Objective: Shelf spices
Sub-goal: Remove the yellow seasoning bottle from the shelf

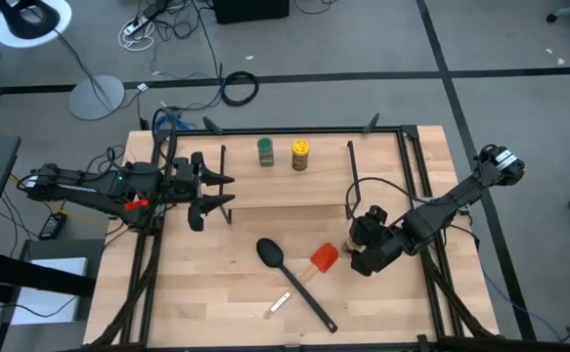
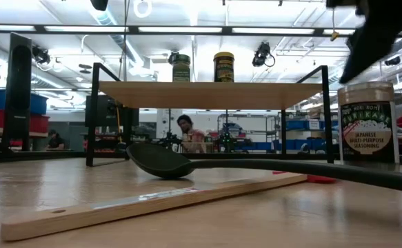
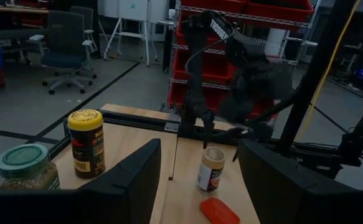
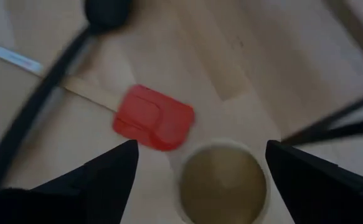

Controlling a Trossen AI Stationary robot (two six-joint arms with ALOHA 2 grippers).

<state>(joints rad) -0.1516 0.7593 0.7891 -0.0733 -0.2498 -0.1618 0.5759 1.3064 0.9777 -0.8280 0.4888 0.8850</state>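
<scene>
The shelf (image 1: 286, 178) stands on thin black legs at the far middle of the table. On its wooden top stand the green-topped jar (image 1: 265, 152) and the yellow jar (image 1: 300, 154). They also show as the green-topped jar (image 3: 25, 167) and the yellow jar (image 3: 86, 142) in the left wrist view. The tan jar (image 2: 366, 122) stands upright on the table in front of the shelf's right end. My right gripper (image 4: 201, 149) hovers open above the tan jar's lid (image 4: 223, 179), one finger on either side and apart from it. In the high view my right gripper (image 1: 361, 254) hides that jar. My left gripper (image 1: 214, 191) waits open at the shelf's left end.
A black spoon (image 1: 285, 269) lies slantwise in front of the shelf. A red spatula (image 1: 324, 259) with a wooden handle (image 1: 283, 303) lies beside it, its head just left of the tan jar. Black rails frame the table edges. People show in the room beyond.
</scene>
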